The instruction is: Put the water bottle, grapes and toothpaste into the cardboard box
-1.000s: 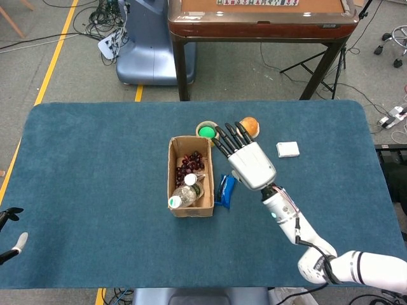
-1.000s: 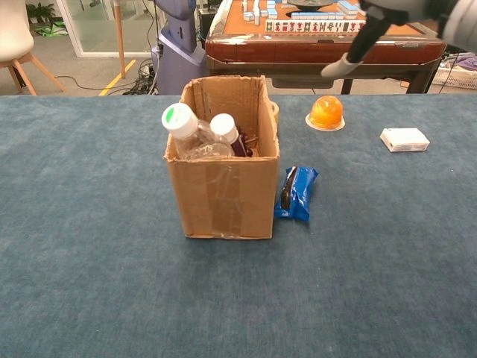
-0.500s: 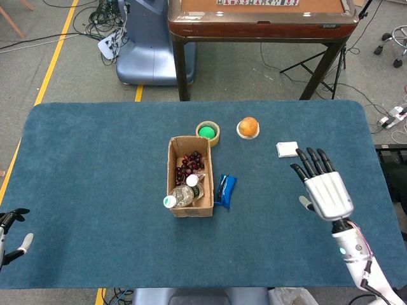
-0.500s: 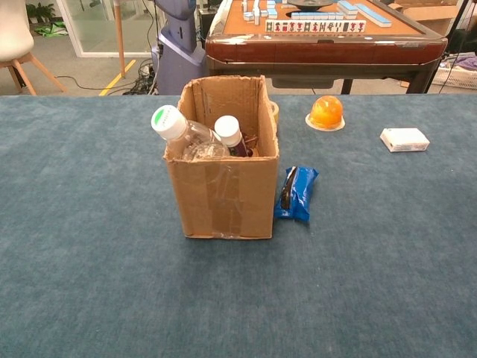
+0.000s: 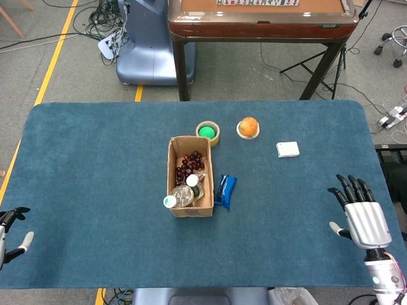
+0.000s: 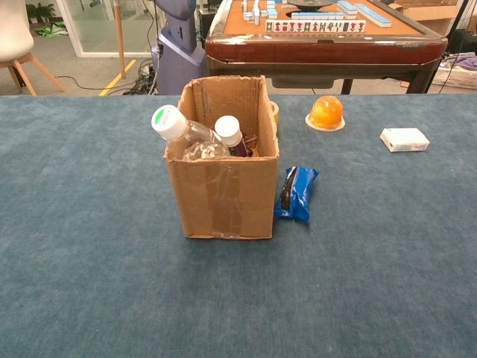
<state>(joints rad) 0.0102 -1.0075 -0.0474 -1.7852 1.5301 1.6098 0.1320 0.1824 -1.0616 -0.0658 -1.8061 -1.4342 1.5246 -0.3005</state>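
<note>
The cardboard box [image 5: 189, 176] stands upright and open-topped near the middle of the blue-carpeted bench [image 5: 95, 165], a plain brown carton with clear tape down its near face and a ragged top edge. Inside it, the water bottle [image 6: 188, 137] is a clear plastic one with a white cap bearing a green spot; it leans tilted toward the box's near-left corner, its cap poking above the rim. Just beside the bottle, a second white cap [image 6: 227, 130] rises from the box on a dark-labelled container, though whether this is the toothpaste cannot be told. The grapes [image 5: 190, 164] are a dark red cluster lying in the far half of the box. Just outside the box's right wall, a blue snack packet [image 5: 225, 190] lies flat on the bench, close to but apart from the carton. Behind the box sit a roll of tape with a green centre [image 5: 207, 132] and an orange fruit on a small dish [image 5: 248, 127]; further right is a small white box [image 5: 287, 149]. The right hand [image 5: 360, 213] hovers well to the right of the box, fingers spread and holding nothing. The left hand [image 5: 11, 230] shows only partly at the frame edge far left of the box, partly open and holding nothing.
</note>
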